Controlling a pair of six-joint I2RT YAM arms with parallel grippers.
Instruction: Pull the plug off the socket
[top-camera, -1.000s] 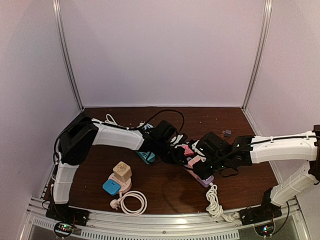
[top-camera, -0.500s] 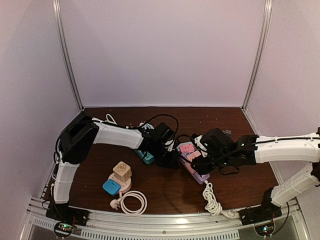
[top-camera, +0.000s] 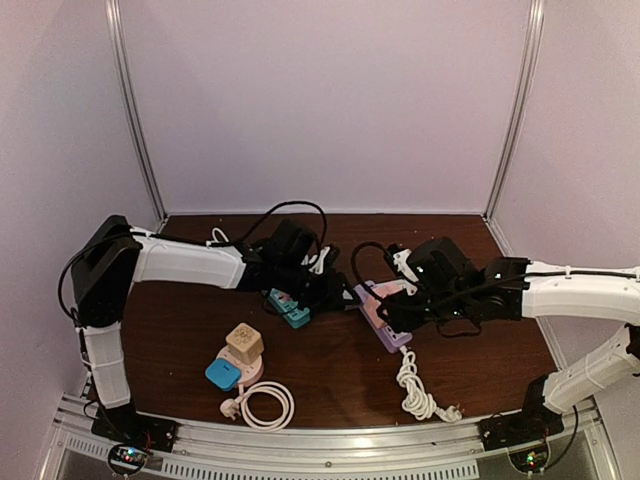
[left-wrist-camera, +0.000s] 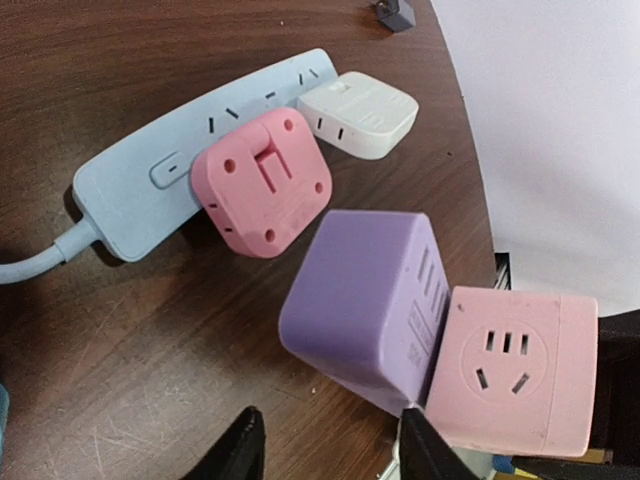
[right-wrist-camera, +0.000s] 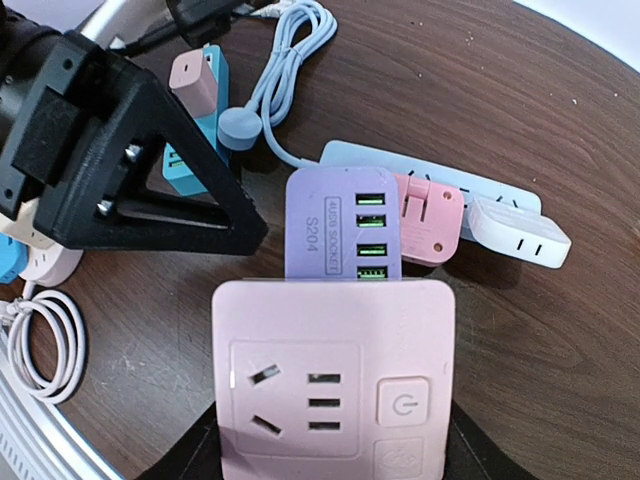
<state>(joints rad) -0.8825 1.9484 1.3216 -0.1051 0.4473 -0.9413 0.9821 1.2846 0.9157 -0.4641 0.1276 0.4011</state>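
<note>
Top: left tool (top-camera: 340, 295) and right tool (top-camera: 395, 312) are nearly nose to nose over the wood surface (top-camera: 330, 370). Left wrist: tool wide and empty, rounded pink plug (left-wrist-camera: 262, 180) lying on the pale-blue strip (left-wrist-camera: 140, 170). The right wrist shows the right tool clamping the smooth pink socket block (right-wrist-camera: 330, 380), plus the purple cube (right-wrist-camera: 340, 225) with its green ports.

purple USB block (right-wrist-camera: 318, 195) printed "4USB SOCKET" and "S204", power sign on the button (right-wrist-camera: 402, 403) of the pink socket (right-wrist-camera: 300, 320) just below that block

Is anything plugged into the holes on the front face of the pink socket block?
No, the right wrist view shows the pink socket block with all its front holes bare and no plug in them.
</note>
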